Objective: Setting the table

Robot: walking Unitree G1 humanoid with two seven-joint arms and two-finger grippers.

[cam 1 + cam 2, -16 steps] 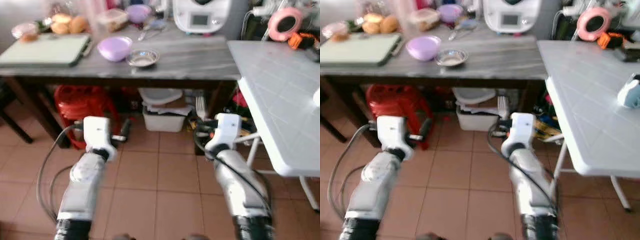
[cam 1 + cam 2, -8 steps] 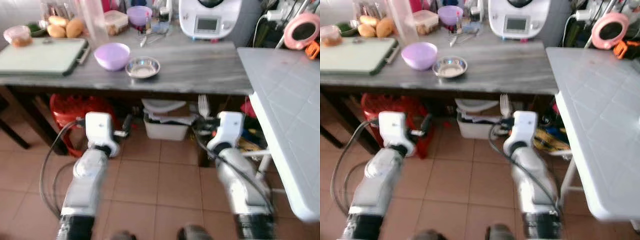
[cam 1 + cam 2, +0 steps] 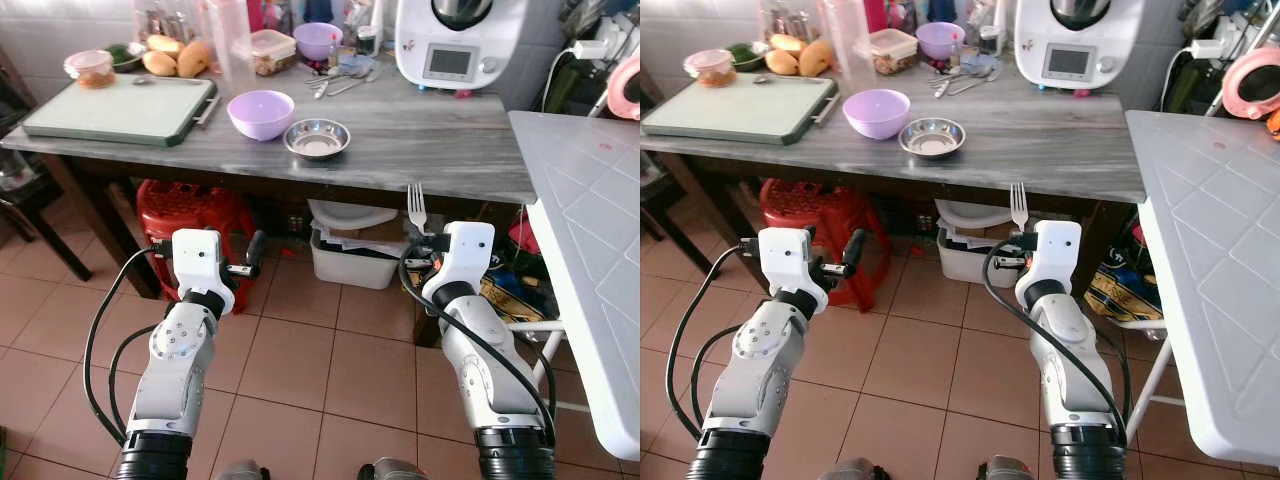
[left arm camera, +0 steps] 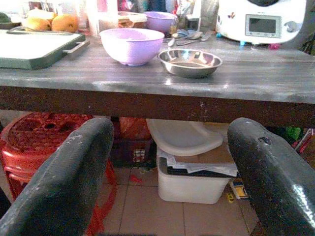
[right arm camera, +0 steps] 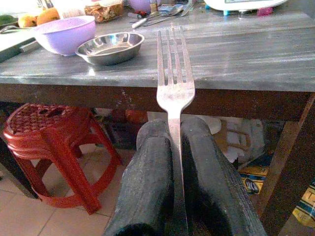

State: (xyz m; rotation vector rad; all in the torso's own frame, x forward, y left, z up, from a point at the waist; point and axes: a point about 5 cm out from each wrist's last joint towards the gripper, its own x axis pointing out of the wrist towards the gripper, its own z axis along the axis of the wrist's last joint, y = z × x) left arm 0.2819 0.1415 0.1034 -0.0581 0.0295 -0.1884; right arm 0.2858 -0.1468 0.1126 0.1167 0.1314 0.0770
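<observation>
The right gripper [image 5: 174,162] pinches a thin metal fork [image 5: 173,73] upright, prongs up, before the grey streaked table [image 3: 440,150]. The left gripper [image 4: 167,162] hangs with fingers spread wide. A shallow steel dish [image 3: 317,138] sits beside a lilac bowl [image 3: 260,113]; terracotta tiles [image 3: 300,360] lie below.

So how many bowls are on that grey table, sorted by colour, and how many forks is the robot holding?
Purple bowls: 2, the large purple bowl and the small purple bowl at the back
Steel bowls: 1, the steel bowl
Forks: 1, the fork pinched in the right gripper
Total: 4
</observation>
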